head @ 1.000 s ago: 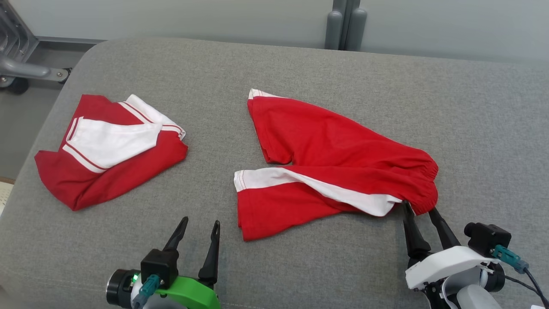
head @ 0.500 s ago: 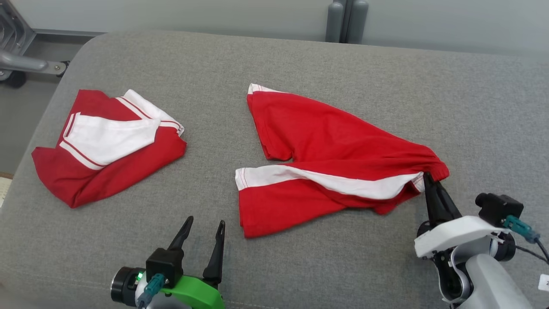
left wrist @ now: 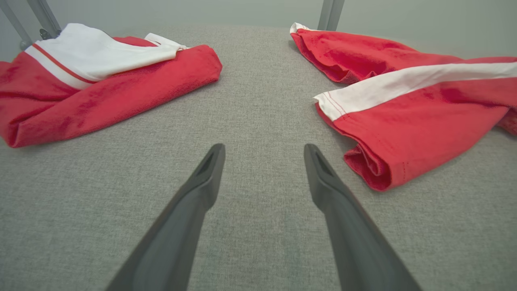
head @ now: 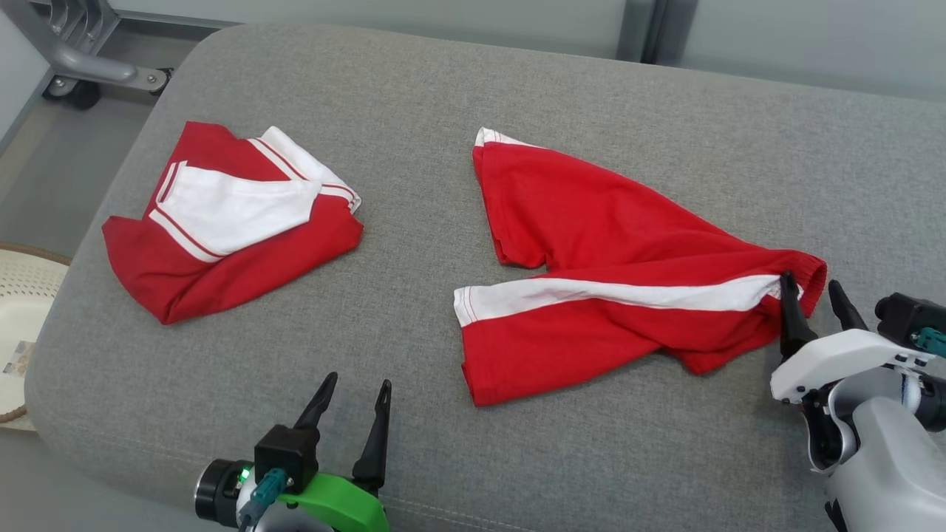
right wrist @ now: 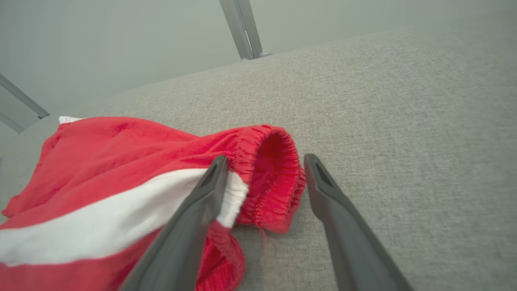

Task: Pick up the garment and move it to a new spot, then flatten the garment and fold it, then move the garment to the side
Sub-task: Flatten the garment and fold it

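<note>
While right end effector point(head: 811, 279) straddles waistband point(right wrist: 278, 161) | shorts point(head: 591, 236) on cushion point(head: 443, 89)

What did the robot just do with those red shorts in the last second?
The right gripper closed on the waistband of the red shorts, drew it a little farther from the robot so the white stripe straightened, then opened and let go. The left gripper stayed open and idle; the folded red garment stayed put.

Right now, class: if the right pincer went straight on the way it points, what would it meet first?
Probably the elastic waistband of the red shorts, which lies bunched between the open fingers of the right pincer; past it is grey cushion.
</note>
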Available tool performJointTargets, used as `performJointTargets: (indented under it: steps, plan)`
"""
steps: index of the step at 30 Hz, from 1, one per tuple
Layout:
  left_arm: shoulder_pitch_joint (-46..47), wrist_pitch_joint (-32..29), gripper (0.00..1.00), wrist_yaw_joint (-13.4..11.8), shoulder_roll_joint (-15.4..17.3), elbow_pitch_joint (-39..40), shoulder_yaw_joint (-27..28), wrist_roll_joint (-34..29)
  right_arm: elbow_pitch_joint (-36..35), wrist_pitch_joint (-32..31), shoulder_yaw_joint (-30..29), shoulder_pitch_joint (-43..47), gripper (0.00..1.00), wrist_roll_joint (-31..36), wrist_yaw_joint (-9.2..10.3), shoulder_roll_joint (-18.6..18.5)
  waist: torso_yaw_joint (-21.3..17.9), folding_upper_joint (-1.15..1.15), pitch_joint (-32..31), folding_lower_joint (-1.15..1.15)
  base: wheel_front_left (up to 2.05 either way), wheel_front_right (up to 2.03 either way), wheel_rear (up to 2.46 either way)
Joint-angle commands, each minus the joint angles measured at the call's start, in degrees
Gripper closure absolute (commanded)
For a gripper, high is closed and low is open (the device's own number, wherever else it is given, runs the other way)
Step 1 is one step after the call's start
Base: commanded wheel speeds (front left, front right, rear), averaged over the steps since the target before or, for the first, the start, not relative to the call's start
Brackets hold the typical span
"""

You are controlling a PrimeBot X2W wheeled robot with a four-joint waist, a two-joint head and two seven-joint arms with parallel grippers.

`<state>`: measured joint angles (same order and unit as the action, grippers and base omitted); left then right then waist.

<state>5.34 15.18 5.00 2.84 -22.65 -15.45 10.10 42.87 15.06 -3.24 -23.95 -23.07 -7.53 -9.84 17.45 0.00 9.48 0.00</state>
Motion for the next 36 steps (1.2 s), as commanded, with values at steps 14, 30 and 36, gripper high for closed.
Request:
performJointTargets:
  steps: [14, 30, 36]
  plan:
    - [-0.5, -0.1, 0.0, -0.7, 0.1, 0.1, 1.6, -0.4, 0.9, 0.2, -7.6, 3.4, 0.0, 10.3, 0.08, 2.8, -5.6, 0.0, -3.3, 0.0, 0.0, 0.0, 0.0]
    - [-4.2, -0.1, 0.0, -2.6, 0.1, 2.0, 8.0, -2.4, -17.0, 0.2, -3.0, 15.9, 0.0, 13.7, 0.08, 6.3, -11.3, 0.0, -9.9, 0.0, 0.0, 0.0, 0.0]
    - [-6.0, -0.1, 0.0, -2.9, 0.1, 2.1, 9.7, -3.3, -20.4, 0.2, -0.7, 19.5, 0.0, 14.3, 0.08, 6.7, -13.2, 0.0, -12.2, 0.0, 0.0, 0.0, 0.0]
